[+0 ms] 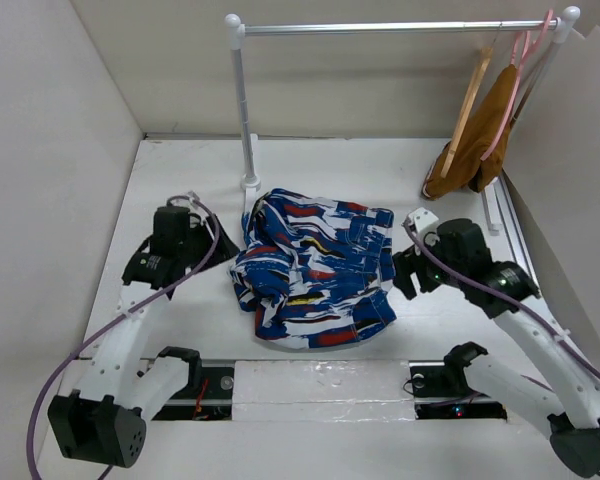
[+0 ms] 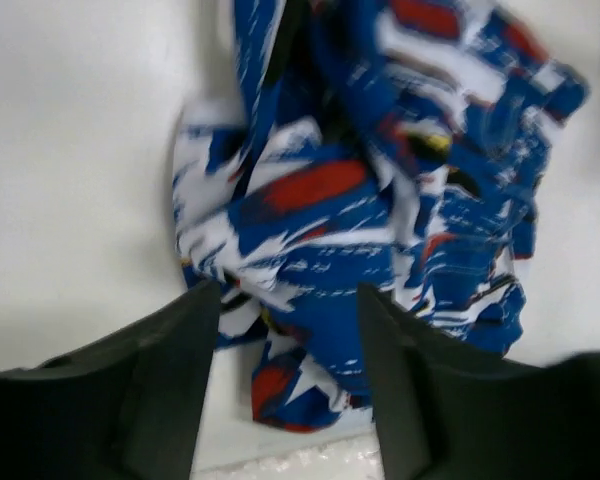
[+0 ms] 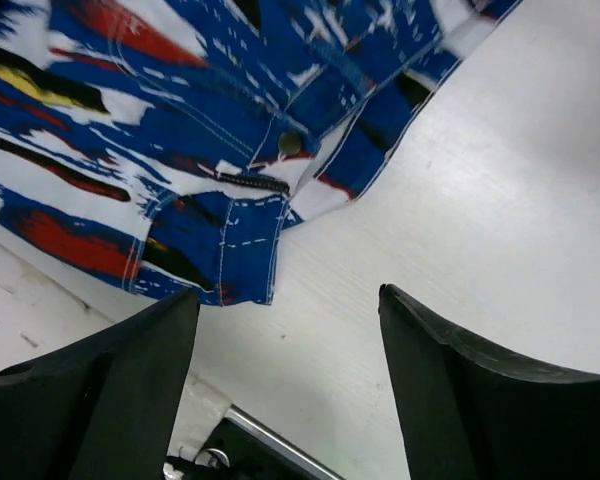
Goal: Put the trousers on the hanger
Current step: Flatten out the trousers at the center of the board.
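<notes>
Top external: trousers (image 1: 315, 270) heaped (waistband (image 1: 378, 262) end facing right).

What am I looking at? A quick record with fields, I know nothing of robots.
to hang: bright blue streaked fabric trousers, crumpled on the white table
goes on: light tan wooden hanger, hung on the metal rail, far right
left fingers: open, empty, beside the trousers
right fingers: open, empty, beside the trousers

A white table (image 1: 180, 175) is enclosed by a plain white left wall (image 1: 40, 150), far wall (image 1: 360, 90) and right wall (image 1: 580, 140). A white clothes rail (image 1: 380, 28) is set at the far side.
</notes>
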